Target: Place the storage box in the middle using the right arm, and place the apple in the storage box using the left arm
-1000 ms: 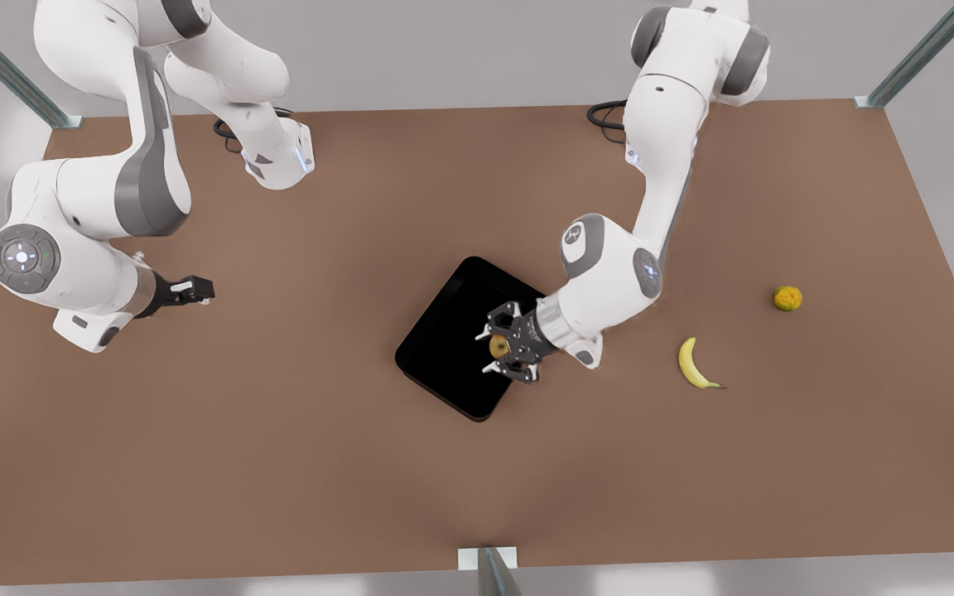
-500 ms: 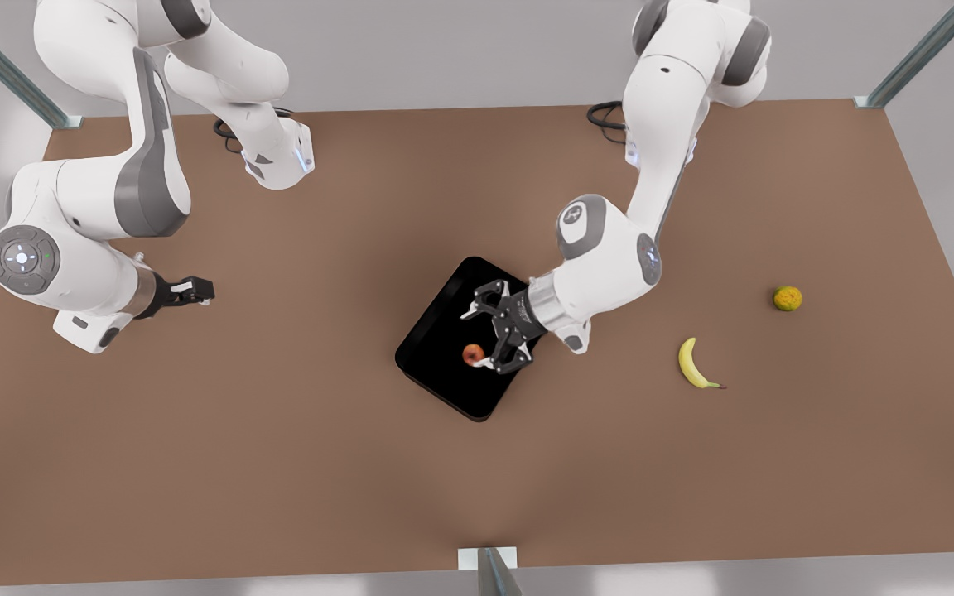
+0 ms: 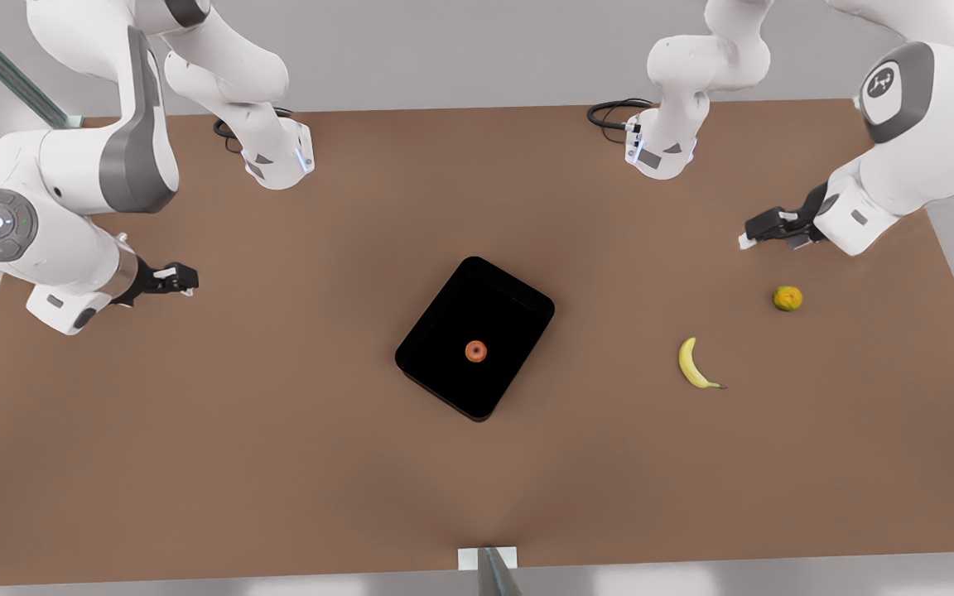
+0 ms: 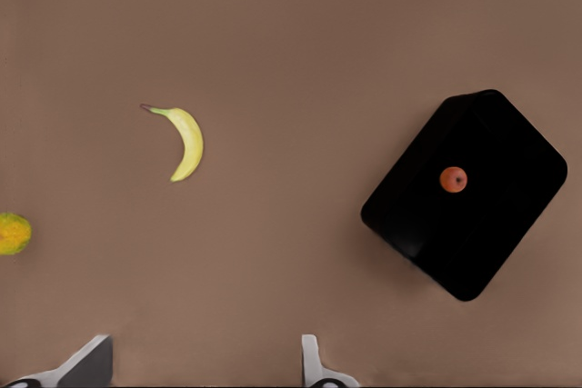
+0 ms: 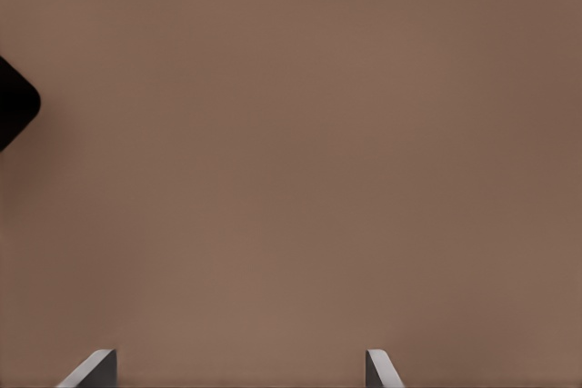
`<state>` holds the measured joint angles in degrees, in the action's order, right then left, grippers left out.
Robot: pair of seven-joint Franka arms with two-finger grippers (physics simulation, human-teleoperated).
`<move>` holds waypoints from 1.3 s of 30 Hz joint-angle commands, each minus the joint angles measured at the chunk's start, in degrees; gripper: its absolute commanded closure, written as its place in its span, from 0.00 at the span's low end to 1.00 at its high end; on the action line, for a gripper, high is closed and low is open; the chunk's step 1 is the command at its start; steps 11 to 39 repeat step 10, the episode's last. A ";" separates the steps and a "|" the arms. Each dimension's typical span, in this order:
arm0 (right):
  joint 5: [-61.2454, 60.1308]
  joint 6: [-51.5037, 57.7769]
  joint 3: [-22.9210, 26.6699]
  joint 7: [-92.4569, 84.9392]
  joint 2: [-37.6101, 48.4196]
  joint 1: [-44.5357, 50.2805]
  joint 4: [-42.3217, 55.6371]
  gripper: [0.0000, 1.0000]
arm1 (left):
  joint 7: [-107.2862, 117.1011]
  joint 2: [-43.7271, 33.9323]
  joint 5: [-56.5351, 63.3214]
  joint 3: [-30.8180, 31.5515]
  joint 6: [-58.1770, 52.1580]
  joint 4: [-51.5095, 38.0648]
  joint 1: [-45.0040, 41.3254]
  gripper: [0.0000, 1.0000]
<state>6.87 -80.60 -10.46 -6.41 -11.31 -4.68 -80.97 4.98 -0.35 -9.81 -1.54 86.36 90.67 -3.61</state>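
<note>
Now the apple sits free in the storage box mid-worktop. The left gripper has pulled back toward the worktop's edge, jaws released; the right gripper waits, jaws released. Task looks done.

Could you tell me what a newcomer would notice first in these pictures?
The black storage box lies askew mid-table, with the small red apple sitting free inside it. Both arms wait pulled back to the sides: the left gripper, open, hangs at the front view's right above the banana and a yellow-orange fruit, the right gripper, open, at its left.
</note>
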 commanded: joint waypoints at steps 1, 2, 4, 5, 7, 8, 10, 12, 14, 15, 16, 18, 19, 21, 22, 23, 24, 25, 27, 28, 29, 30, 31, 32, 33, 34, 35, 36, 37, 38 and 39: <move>0.08 -0.08 0.00 -0.01 -0.37 -0.16 0.02 0.00 | -0.66 1.65 8.14 -0.13 0.99 -0.14 -3.95 0.00; 1.57 -0.17 0.00 -0.09 -0.55 -0.25 0.11 0.00 | -1.81 7.01 8.22 -0.22 2.58 -3.82 -3.95 0.00; 1.75 -0.17 0.00 0.08 -1.08 -0.07 0.11 0.00 | -1.99 12.39 8.22 -0.13 0.91 -10.07 -4.12 0.00; 1.75 -0.34 -0.09 0.08 -1.52 -0.07 0.11 0.00 | -1.90 15.72 8.22 -0.13 -1.10 -15.07 -4.21 0.00; 1.75 0.01 0.00 -0.27 -1.87 -1.03 -0.33 0.00 | -1.90 16.26 8.22 -0.13 -0.67 -15.09 -4.56 0.00; 1.66 0.01 0.00 -0.09 -1.87 -1.13 -0.41 0.00 | -1.90 16.26 8.22 -0.13 -0.50 -14.91 -4.56 0.00; 1.66 0.18 0.00 -0.18 -1.87 -1.13 -0.41 0.00 | -1.81 16.17 8.22 -0.13 -0.41 -14.73 -4.56 0.00; 1.66 0.18 0.00 -0.18 -1.87 -1.13 -0.41 0.00 | -1.81 16.17 8.22 -0.13 -0.41 -14.73 -4.56 0.00; 1.66 0.18 0.00 -0.18 -1.87 -1.13 -0.41 0.00 | -1.81 16.17 8.22 -0.13 -0.41 -14.73 -4.56 0.00; 1.66 0.18 0.00 -0.18 -1.87 -1.13 -0.41 0.00 | -1.81 16.17 8.22 -0.13 -0.41 -14.73 -4.56 0.00; 1.66 0.18 0.00 -0.18 -1.87 -1.13 -0.41 0.00 | -1.81 16.17 8.22 -0.13 -0.41 -14.73 -4.56 0.00; 1.66 0.18 0.00 -0.18 -1.87 -1.13 -0.41 0.00 | -1.81 16.17 8.22 -0.13 -0.41 -14.73 -4.56 0.00; 1.66 0.18 0.00 -0.18 -1.87 -1.13 -0.41 0.00 | -1.81 16.17 8.22 -0.13 -0.41 -14.73 -4.56 0.00; 1.66 0.18 0.00 -0.18 -1.87 -1.13 -0.41 0.00 | -1.81 16.17 8.22 -0.13 -0.41 -14.73 -4.56 0.00; 1.66 0.18 0.00 -0.18 -1.87 -1.13 -0.41 0.00 | -1.81 16.17 8.22 -0.13 -0.41 -14.73 -4.56 0.00; 1.66 0.18 0.00 -0.18 -1.87 -1.13 -0.41 0.00 | -1.81 16.17 8.22 -0.13 -0.41 -14.73 -4.56 0.00; 1.66 0.18 0.00 -0.18 -1.87 -1.13 -0.41 0.00 | -1.81 16.17 8.22 -0.13 -0.41 -14.73 -4.56 0.00; 1.66 0.18 0.00 -0.18 -1.87 -1.13 -0.41 0.00 | -1.81 16.17 8.22 -0.13 -0.41 -14.73 -4.56 0.00; 1.66 0.18 0.00 -0.18 -1.87 -1.13 -0.41 0.00 | -1.81 16.17 8.22 -0.13 -0.41 -14.73 -4.56 0.00; 1.66 0.18 0.00 -0.18 -1.87 -1.13 -0.41 0.00 | -1.81 16.17 8.22 -0.13 -0.41 -14.73 -4.56 0.00; 1.66 0.18 0.00 -0.18 -1.87 -1.13 -0.41 0.00 | -1.81 16.17 8.22 -0.13 -0.41 -14.73 -4.56 0.00; 1.66 0.18 0.00 -0.18 -1.87 -1.13 -0.41 0.00 | -1.81 16.17 8.22 -0.13 -0.41 -14.73 -4.56 0.00; 1.66 0.18 0.00 -0.18 -1.87 -1.13 -0.41 0.00 | -1.81 16.17 8.22 -0.13 -0.41 -14.73 -4.56 0.00; 1.66 0.18 0.00 -0.18 -1.87 -1.13 -0.41 0.00 | -1.81 16.17 8.22 -0.13 -0.41 -14.73 -4.56 0.00; 1.66 0.18 0.00 -0.18 -1.87 -1.13 -0.41 0.00 | -1.81 16.17 8.22 -0.13 -0.41 -14.73 -4.56 0.00; 1.66 0.18 0.00 -0.18 -1.87 -1.13 -0.41 0.00 | -1.81 16.17 8.22 -0.13 -0.41 -14.73 -4.56 0.00; 1.66 0.18 0.00 -0.18 -1.87 -1.13 -0.41 0.00 | -1.81 16.17 8.22 -0.13 -0.41 -14.73 -4.56 0.00; 1.66 0.18 0.00 -0.18 -1.87 -1.13 -0.41 0.00 | -1.81 16.17 8.22 -0.13 -0.41 -14.73 -4.56 0.00; 1.66 0.18 0.00 -0.18 -1.87 -1.13 -0.41 0.00 | -1.81 16.17 8.22 -0.13 -0.41 -14.73 -4.56 0.00; 1.66 0.18 0.00 -0.18 -1.87 -1.13 -0.41 0.00 | -1.81 16.17 8.22 -0.13 -0.41 -14.73 -4.56 0.00; 1.66 0.18 0.00 -0.18 -1.87 -1.13 -0.41 0.00 | -1.81 16.17 8.22 -0.13 -0.41 -14.73 -4.56 0.00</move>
